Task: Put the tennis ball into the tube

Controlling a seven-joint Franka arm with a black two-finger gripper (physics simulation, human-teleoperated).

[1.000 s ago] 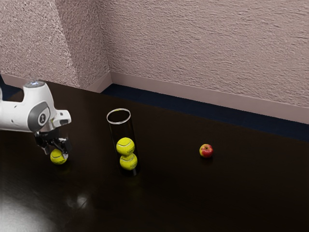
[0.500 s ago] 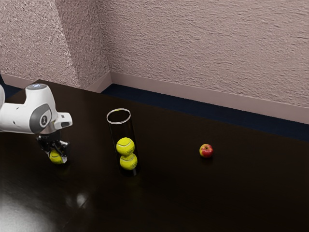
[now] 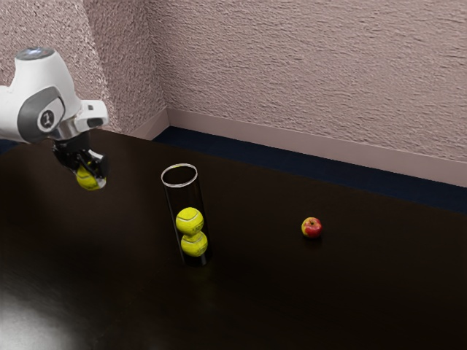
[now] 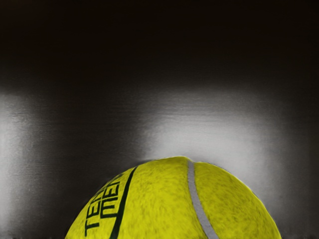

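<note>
Claw (image 3: 90,177): clamped on tennis ball (image 3: 88,181) | tennis ball: at claw's tips, above table (image 3: 292,292), outside tube (image 3: 180,187)

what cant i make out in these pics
- Exterior view: the top of the held tennis ball, hidden by the claw
- Wrist view: the rest of that ball, cut off by the lower edge
- Exterior view: the base of the arm, cut off by the left edge
- Exterior view: small print on the balls in the tube, too small
</note>
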